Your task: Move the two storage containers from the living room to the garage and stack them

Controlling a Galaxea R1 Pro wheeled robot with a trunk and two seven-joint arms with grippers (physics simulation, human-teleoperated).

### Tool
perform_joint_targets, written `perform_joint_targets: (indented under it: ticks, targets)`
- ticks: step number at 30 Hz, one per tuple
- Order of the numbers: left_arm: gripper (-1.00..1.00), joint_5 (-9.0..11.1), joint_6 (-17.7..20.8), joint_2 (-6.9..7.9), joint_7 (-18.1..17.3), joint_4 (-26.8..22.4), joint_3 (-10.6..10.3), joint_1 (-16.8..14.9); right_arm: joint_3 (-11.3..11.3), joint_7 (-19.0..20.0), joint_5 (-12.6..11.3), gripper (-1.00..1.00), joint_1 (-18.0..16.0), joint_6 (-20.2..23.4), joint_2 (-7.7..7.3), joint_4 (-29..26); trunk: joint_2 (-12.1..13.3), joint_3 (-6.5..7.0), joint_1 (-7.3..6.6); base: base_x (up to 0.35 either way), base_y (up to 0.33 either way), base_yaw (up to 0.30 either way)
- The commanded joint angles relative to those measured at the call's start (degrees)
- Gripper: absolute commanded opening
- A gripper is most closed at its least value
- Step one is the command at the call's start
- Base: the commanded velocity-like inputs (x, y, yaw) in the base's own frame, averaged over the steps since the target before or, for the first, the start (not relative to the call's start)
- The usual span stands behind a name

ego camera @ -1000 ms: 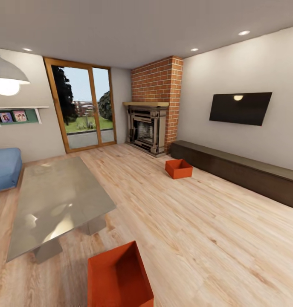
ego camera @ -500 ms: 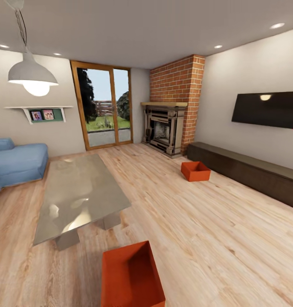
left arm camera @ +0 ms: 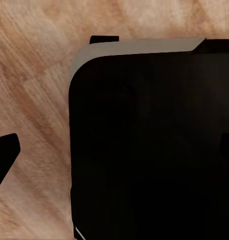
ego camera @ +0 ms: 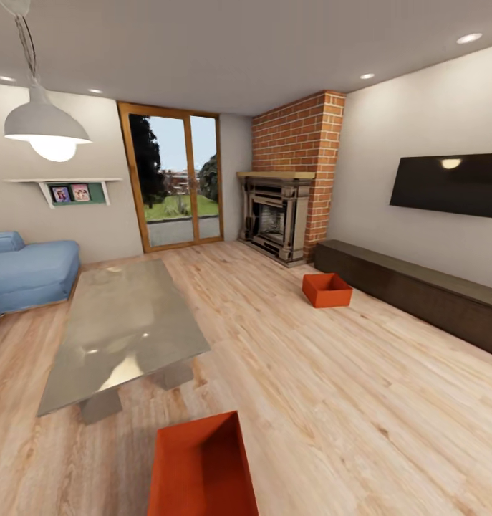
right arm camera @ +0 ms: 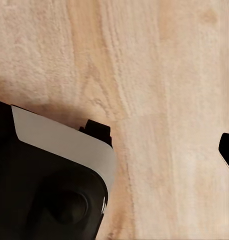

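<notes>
Two orange-red storage containers sit on the light wood planks of the living room. The near container (ego camera: 199, 466) lies at the bottom of the head view, just in front of me and cut by the picture's edge. Across the room, the far container (ego camera: 326, 289) rests beside the fireplace (ego camera: 278, 215). My left gripper (left arm camera: 116, 152) hangs open over the planks and my own dark base, one fingertip (left arm camera: 4, 157) showing at the edge. Also above the wood floor, my right gripper (right arm camera: 114, 150) is open and holds nothing.
A glass coffee table (ego camera: 124, 330) stands left of the near container, and a blue sofa (ego camera: 31, 272) beyond it. A long dark bench (ego camera: 417, 290) runs along the right wall under a TV (ego camera: 446, 185). Open wood floor (ego camera: 331, 387) stretches between the containers.
The whole head picture has shifted: the camera swung left, bringing sofa and lamp into view, then moved slightly. The containers themselves have not moved on the floor.
</notes>
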Motion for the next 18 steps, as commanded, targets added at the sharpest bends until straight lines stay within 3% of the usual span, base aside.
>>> perform_joint_targets:
  ticks: [1,6,18]
  targets:
    - [1.0,0.04,0.0,-0.01,0.12,-0.08,0.02,0.01,0.49,-0.01,-0.59,1.0,-0.06,-0.35,0.03,0.17,-0.03,-0.05,0.01,0.102,-0.244,0.0]
    - [1.0,0.04,0.02,-0.01,0.12,-0.08,0.04,0.01,0.49,-0.01,-0.59,1.0,-0.06,-0.24,0.03,0.17,-0.03,-0.05,0.01,0.102,-0.223,0.038]
    - [1.0,0.04,0.02,-0.01,0.13,-0.08,0.05,0.01,0.49,-0.01,-0.59,1.0,-0.08,-0.26,0.03,0.17,-0.03,-0.05,0.01,0.102,-0.179,0.255]
